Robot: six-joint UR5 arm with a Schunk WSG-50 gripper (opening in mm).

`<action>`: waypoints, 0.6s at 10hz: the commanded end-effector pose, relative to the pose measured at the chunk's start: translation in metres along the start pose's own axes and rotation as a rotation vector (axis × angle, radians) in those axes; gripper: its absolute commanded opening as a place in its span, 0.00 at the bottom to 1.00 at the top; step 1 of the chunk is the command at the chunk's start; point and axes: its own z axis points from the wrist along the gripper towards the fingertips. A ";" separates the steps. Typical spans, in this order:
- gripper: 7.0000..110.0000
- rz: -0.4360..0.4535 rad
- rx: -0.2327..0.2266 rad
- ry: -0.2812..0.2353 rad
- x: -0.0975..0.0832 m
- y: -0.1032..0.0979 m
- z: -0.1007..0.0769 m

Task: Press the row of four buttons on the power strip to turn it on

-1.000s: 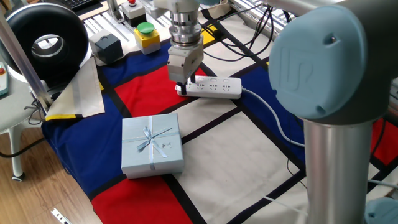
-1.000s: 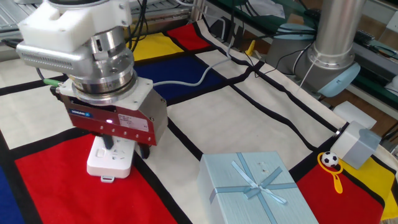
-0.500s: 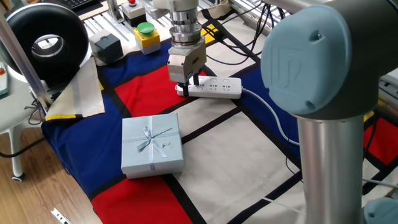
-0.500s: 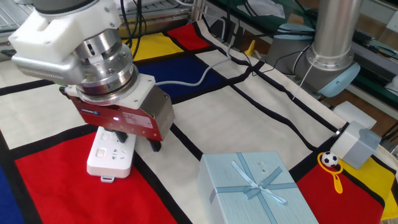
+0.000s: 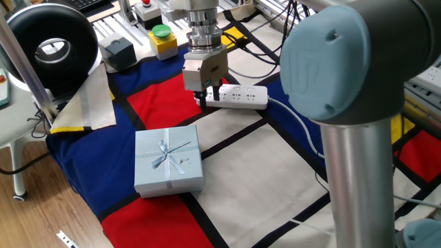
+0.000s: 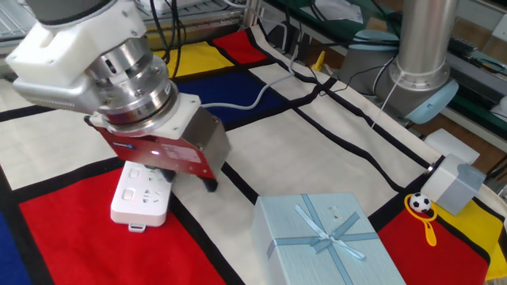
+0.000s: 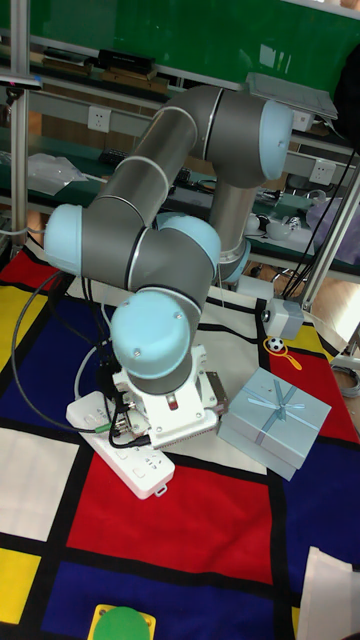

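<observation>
The long white plastic power strip w/ rounded corners (image 5: 238, 97) lies flat on the tabletop covered w/ a red, blue, yellow and white checked cloth (image 5: 248, 158), approx. on the border between a red field and a white field. Its pale grey cable (image 5: 296, 124) leaves from the end that is far from the claw.

The two-finger claw w/ dark fingers (image 5: 210, 94) hangs over the free end of the strip, the end opposite to the cable. In the other fixed view the claw body is tilted and both dark fingertips show below it: one over the near end of the strip, the 2nd out to the side over the white field. So the fingers are spread, but contact w/ the strip is not clear.

The row of four small white push buttons (image 5: 239, 91) runs along one long edge; they are too small to separate here.

The relation that matters: the long axis of the strip goes away from the claw toward the cable end. In my judgement the next move needs a step along this axis, then a press straight down, button by button. The pale blue gift box w/ a ribbon (image 5: 167, 159) stands well apart, not in the way.
</observation>
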 end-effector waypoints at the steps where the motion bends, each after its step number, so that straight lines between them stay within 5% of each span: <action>1: 0.57 0.017 -0.178 -0.003 -0.003 0.042 -0.006; 4: 0.57 0.044 -0.091 -0.038 -0.011 0.020 -0.003; 5: 0.57 0.054 -0.117 -0.068 -0.019 0.027 -0.004; 6: 0.57 0.050 -0.226 -0.120 -0.033 0.053 -0.010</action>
